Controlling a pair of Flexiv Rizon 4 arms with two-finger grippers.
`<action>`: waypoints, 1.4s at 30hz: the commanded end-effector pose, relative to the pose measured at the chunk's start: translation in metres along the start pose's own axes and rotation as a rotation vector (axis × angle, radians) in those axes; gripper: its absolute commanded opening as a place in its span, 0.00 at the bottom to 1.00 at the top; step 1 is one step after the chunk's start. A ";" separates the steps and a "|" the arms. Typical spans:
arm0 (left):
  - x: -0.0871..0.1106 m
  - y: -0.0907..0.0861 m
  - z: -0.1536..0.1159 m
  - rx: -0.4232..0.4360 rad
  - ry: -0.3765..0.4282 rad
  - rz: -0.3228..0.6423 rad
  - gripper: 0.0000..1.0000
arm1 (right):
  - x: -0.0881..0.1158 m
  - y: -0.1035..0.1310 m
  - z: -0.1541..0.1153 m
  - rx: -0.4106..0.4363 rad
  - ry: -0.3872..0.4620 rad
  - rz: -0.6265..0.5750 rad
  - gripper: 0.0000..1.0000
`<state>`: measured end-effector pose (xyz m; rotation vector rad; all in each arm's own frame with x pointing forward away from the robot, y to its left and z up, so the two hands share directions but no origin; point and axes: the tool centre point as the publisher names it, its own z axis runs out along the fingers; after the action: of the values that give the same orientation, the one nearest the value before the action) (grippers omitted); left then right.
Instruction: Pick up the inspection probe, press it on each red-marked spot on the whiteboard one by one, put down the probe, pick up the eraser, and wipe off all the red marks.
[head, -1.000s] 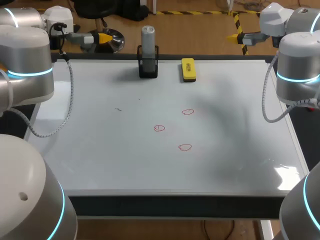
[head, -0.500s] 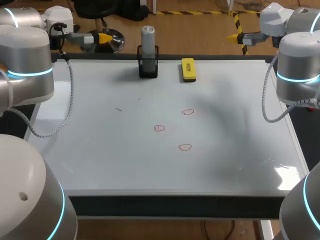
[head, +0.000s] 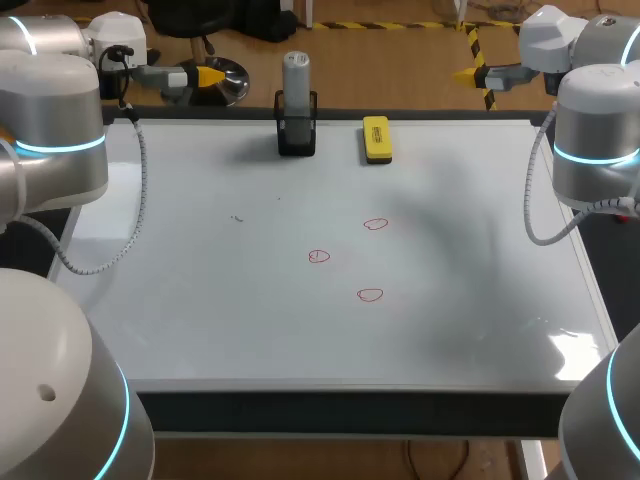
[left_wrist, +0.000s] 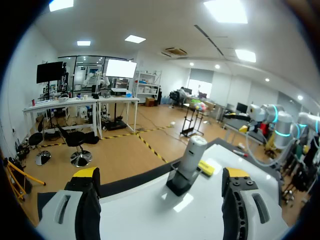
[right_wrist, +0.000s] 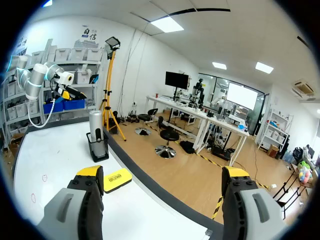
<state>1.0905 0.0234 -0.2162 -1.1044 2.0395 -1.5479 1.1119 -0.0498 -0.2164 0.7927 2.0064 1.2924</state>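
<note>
- My left gripper (left_wrist: 160, 175) is hanging beyond the far left corner of the whiteboard (head: 200, 300), with its fingers wide apart and nothing between them.
- My right gripper (right_wrist: 162, 175) is hanging beyond the far right corner of the board, and its fingers are also standing wide apart and holding nothing.
- The probe (head: 296, 75), a grey cylinder, is standing upright in a black holder (head: 297, 135) at the far edge of the board, a little left of the middle.
- In the left wrist view the probe and holder are showing ahead of my gripper, well apart from it.
- The eraser (head: 376, 139), yellow with a dark underside, is lying flat on the board just to the right of the holder, not touching it.
- Three small red marks are sitting near the middle of the board: one (head: 375, 224) farthest from me, one (head: 318, 257) to its left and nearer, and one (head: 370, 294) nearest to me.
- The marks are lying apart from each other and well apart from the probe and the eraser.
- The board is lying flat on the desk (head: 350, 410) and is covering almost all of it.
</note>
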 end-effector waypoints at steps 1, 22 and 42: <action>0.000 0.000 0.001 0.001 0.000 0.000 1.00 | 0.000 0.000 0.000 0.001 0.001 0.000 1.00; 0.006 -0.001 0.006 0.053 0.120 0.040 1.00 | 0.000 0.000 0.000 0.001 0.001 0.000 1.00; 0.048 -0.007 0.035 0.163 0.487 0.158 1.00 | 0.000 0.000 0.000 0.001 0.001 0.000 1.00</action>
<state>1.0752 -0.0318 -0.2065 -0.5852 2.1401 -1.9438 1.1119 -0.0497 -0.2164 0.7927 2.0064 1.2924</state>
